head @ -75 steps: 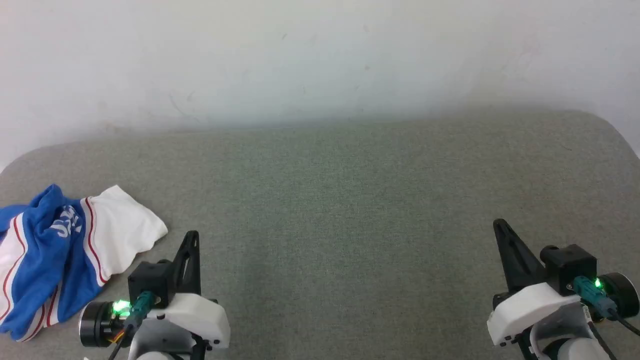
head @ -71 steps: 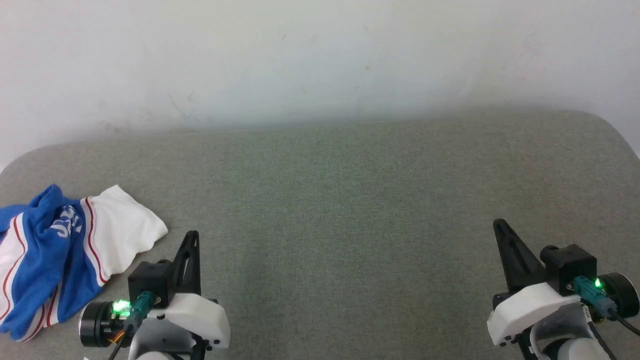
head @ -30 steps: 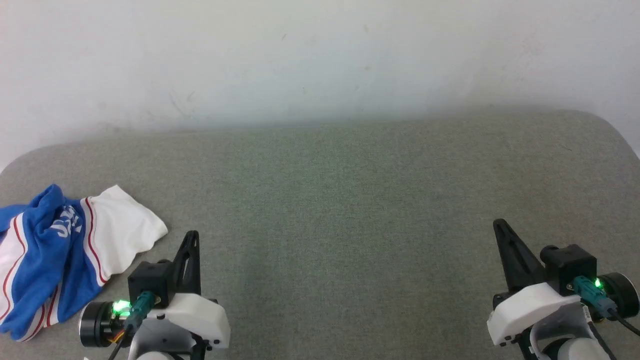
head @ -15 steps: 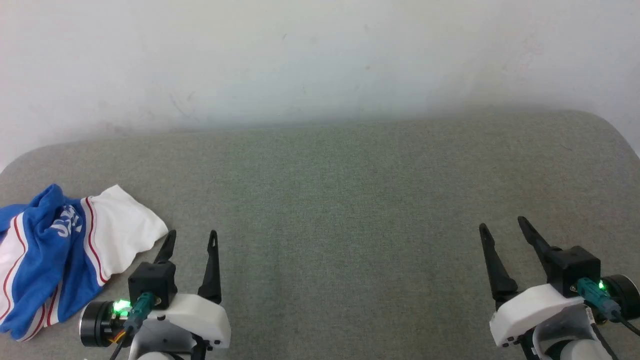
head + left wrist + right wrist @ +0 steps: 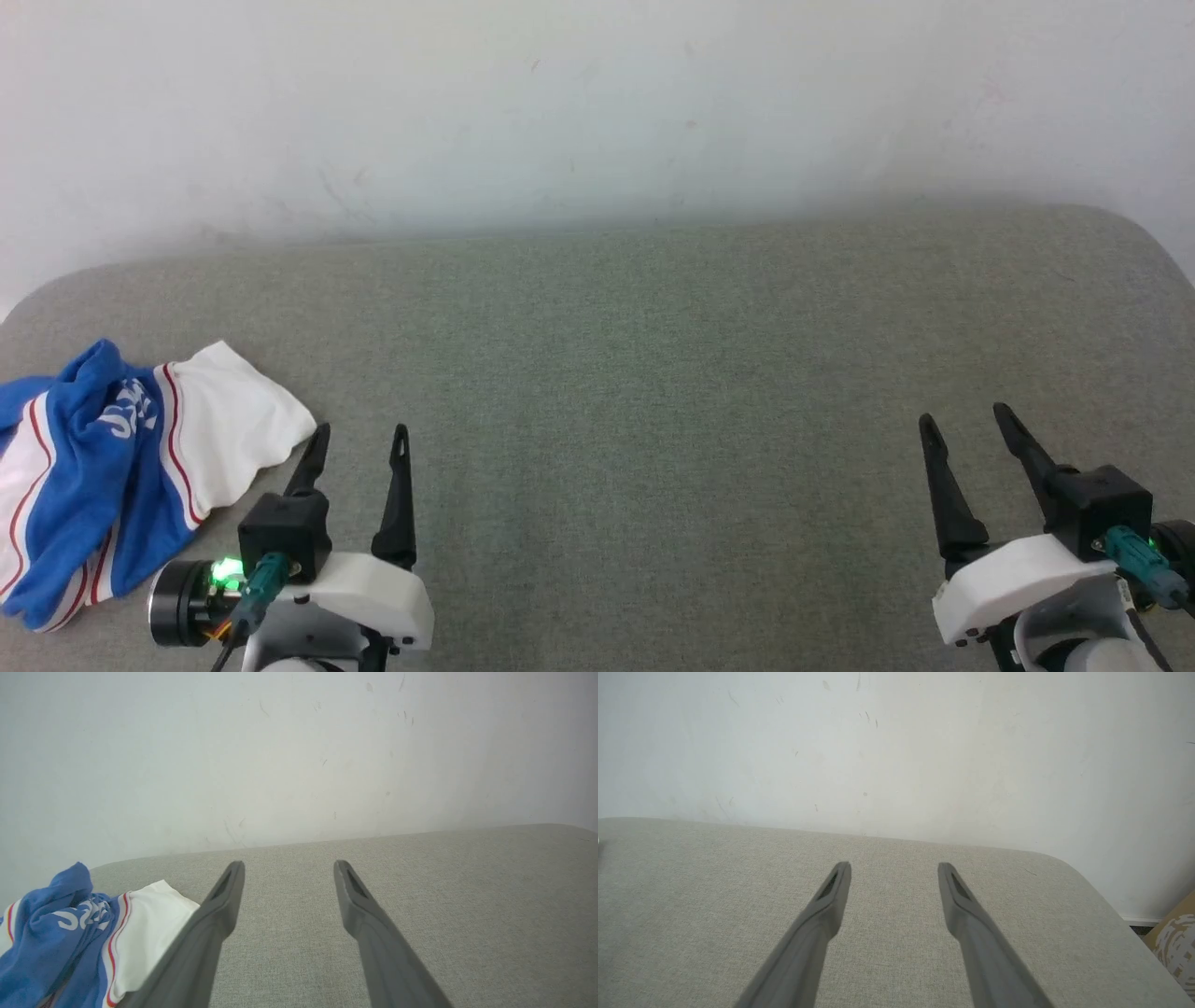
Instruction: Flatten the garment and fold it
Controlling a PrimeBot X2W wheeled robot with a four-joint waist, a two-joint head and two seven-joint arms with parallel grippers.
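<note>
Off-white, lightly scuffed wall [image 5: 597,103]: upper third of the head view, behind everything else.

Grey-green fabric-covered counter with rounded corners [image 5: 653,373]: from the foot of the wall down to the bottom edge of the head view, across the full width. Far right corner rounding off at the right of the right wrist view.

Royal-blue jersey-style T-shirt with white short sleeves and thin red stripes [image 5: 103,467]: crumpled in a heap on the counter at the lower left edge of the head view, partly cut off by the frame. One white, red-edged sleeve spread toward the centre. White lettering on a blue fold, too rumpled to read. Same heap at the lower left of the left wrist view, partly behind the left-hand finger there. Held by neither gripper.

Left gripper [image 5: 360,431], white-bodied with two long dark fingers [image 5: 400,495]: lower left of the head view, tips pointing up the frame, nearer tip just beside the sleeve's edge. Fingers spread wide, only bare counter between them.

Right gripper [image 5: 964,413], same build: lower right of the head view, well apart from the T-shirt. Fingers likewise spread wide over bare fabric.

Brown cardboard box with white print [image 5: 1174,945]: sliver at the lower right edge of the right wrist view, beyond the counter's corner.

Small green lights [image 5: 224,571]: glowing on both wrists.
</note>
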